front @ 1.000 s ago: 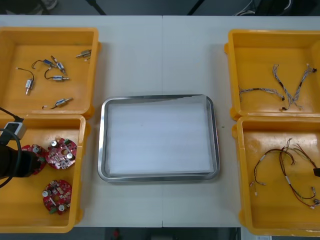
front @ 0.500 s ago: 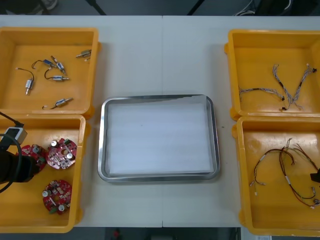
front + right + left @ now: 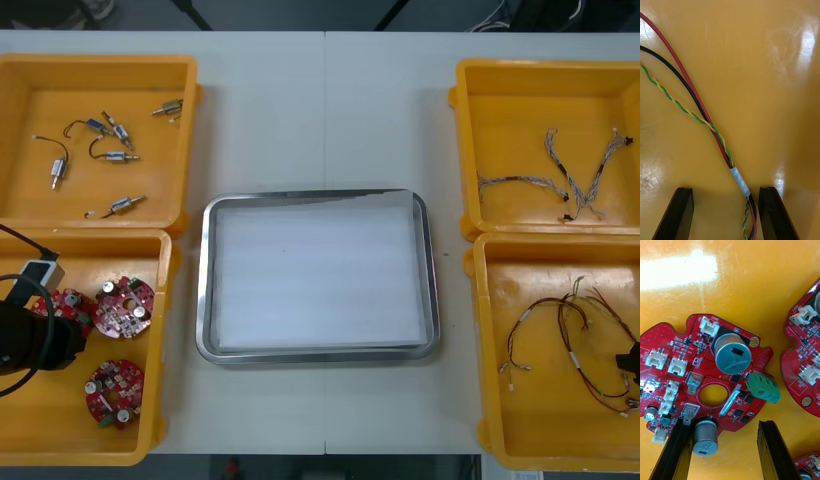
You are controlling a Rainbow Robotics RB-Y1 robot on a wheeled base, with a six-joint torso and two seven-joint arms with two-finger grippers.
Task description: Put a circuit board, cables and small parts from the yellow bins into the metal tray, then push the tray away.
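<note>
Across the desk (image 3: 300, 110): four yellow bins (image 3: 95, 62), one shiny metal tray (image 3: 318, 196), three round red circuit boards (image 3: 125, 305); left tool (image 3: 724, 425) released over one, right tool (image 3: 726, 189) released astride twisted cables (image 3: 718, 141).

end effector (image 3: 724, 424), fingers (image 3: 771, 450) apart, over a red circuit board (image 3: 700, 363)
</note>
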